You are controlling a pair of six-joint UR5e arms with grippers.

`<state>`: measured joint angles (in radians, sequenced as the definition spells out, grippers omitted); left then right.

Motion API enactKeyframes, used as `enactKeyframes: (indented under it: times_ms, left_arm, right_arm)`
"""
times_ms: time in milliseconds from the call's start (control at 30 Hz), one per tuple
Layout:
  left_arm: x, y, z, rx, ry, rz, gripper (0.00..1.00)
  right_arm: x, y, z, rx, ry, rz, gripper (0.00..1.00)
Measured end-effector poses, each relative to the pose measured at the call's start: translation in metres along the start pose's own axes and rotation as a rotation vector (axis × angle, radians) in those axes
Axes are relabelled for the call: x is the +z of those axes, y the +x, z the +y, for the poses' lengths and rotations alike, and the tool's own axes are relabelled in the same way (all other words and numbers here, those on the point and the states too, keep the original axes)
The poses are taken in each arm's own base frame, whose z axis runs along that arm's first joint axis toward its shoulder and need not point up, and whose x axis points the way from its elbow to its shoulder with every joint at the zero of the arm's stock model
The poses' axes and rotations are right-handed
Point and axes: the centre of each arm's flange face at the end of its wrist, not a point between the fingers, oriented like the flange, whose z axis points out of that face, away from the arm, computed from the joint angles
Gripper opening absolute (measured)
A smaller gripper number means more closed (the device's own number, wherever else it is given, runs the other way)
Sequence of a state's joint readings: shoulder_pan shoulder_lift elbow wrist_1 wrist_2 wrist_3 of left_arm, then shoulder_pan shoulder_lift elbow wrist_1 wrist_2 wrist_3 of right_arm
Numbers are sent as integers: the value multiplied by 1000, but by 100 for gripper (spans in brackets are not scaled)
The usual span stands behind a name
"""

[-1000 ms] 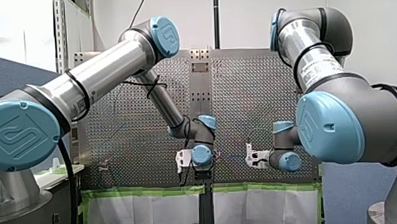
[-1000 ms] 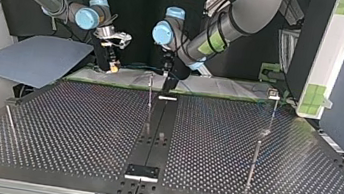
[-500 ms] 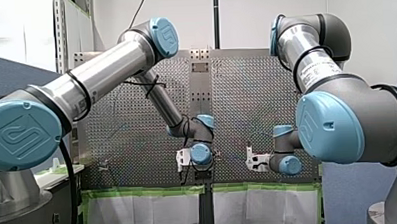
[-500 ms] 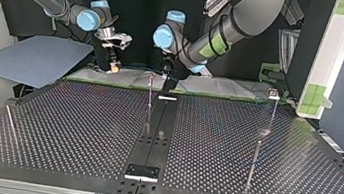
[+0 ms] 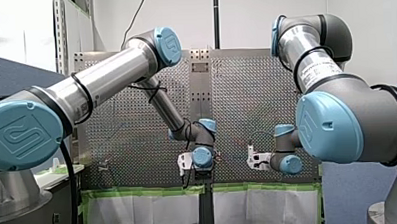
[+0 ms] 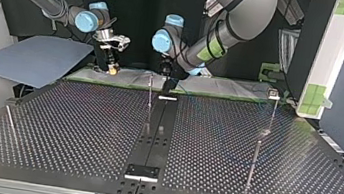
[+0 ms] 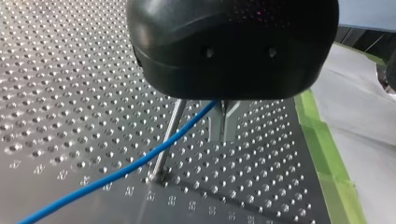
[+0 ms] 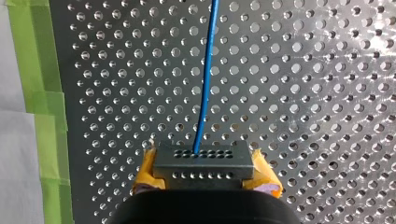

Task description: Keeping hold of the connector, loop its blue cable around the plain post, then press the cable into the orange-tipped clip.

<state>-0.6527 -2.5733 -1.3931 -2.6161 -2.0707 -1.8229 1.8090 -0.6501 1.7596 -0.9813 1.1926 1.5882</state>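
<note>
While nose-down, R pincer (image 8: 204, 179) round connector (image 8: 204, 161).

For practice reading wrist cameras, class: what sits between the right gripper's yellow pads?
In the right wrist view, the right gripper's yellow pads clamp the grey connector between them; the blue cable leaves its face.

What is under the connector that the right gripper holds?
The perforated table shows under the connector, with its blue cable running ahead over it. My right gripper clamps the connector's sides with yellow pads; the gripper's body covers its rear and the table beneath.
</note>
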Motion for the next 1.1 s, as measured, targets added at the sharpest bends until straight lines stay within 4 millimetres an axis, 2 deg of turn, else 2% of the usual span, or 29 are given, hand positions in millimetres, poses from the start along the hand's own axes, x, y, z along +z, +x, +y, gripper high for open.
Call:
enactKeyframes:
  times_ms: [733, 1100]
  left_arm:
    - [17, -13, 9, -14, -16, -10, 2]
    - [35, -39, -1, -33, 10, -34, 2]
  right_arm:
    - [10, 6, 12, 2, -7, 25, 0]
    - [18, 14, 24, -2, -21, 47, 0]
